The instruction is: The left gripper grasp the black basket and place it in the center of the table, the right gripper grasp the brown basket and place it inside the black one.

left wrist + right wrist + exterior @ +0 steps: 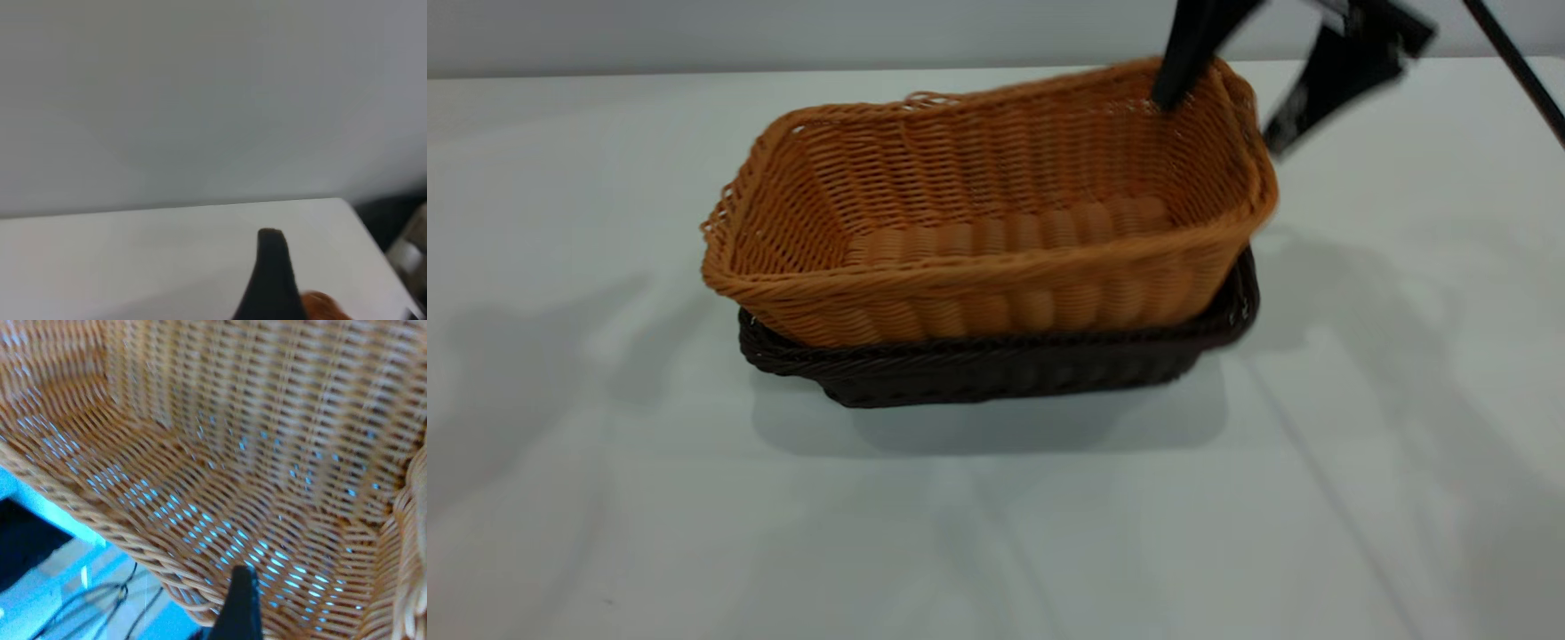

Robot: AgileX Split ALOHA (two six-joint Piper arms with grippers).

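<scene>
Now | right end effector [1223, 102] straddles brown basket [996, 204] wall | black basket [996, 364] mostly hidden

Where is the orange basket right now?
In the exterior view, the orange basket sits tilted inside the dark basket mid-table, with the right claw astride its far right rim.
</scene>
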